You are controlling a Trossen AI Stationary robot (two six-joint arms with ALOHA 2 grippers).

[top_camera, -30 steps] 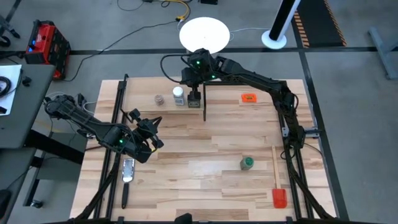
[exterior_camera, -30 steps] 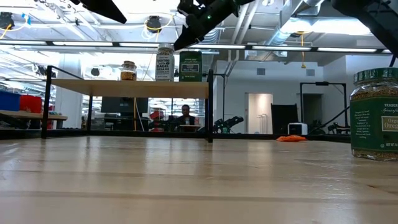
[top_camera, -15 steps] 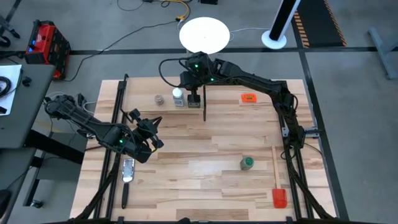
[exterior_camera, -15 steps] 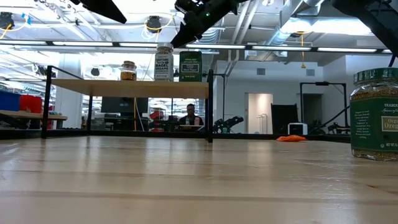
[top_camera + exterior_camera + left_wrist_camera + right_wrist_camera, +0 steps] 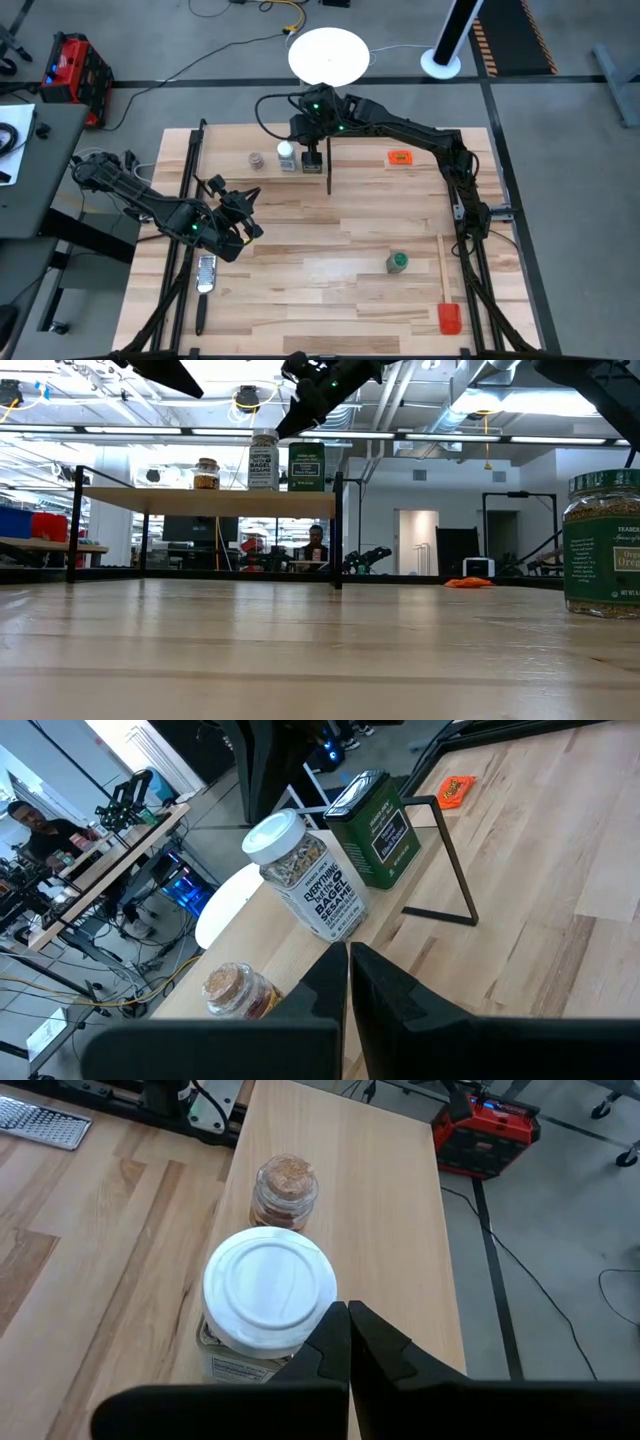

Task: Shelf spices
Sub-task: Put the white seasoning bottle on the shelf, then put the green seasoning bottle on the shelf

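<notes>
The shelf (image 5: 262,165) stands along the table's far left, a light-wood plank on a thin black frame. The brownish jar (image 5: 257,160), the clear jar with white lid (image 5: 287,154) and the green tin (image 5: 312,160) stand on it in a row. The green-lidded jar (image 5: 398,262) stands on the table, near right. My right gripper (image 5: 348,1316) is shut, just above the white lid's edge (image 5: 300,1305). My left gripper (image 5: 348,958) is shut and hangs over the table's left side, pointing at the shelf. My right gripper comes slanting down from the far right, its shut fingertips (image 5: 284,430) close beside the top of the white-lidded jar (image 5: 264,460). I cannot tell whether they touch the lid. The jar stands upright on the shelf.
A flat orange tag (image 5: 400,157) lies far right, and a red-headed spatula (image 5: 445,295) lies along the right edge. A metal grater (image 5: 206,272) sits near my left arm. The middle of the table is bare wood. A person sits in the room behind.
My right gripper has barely moved, staying shut. The white-lidded jar has turned a little; the other jars and the tin stand as before.
</notes>
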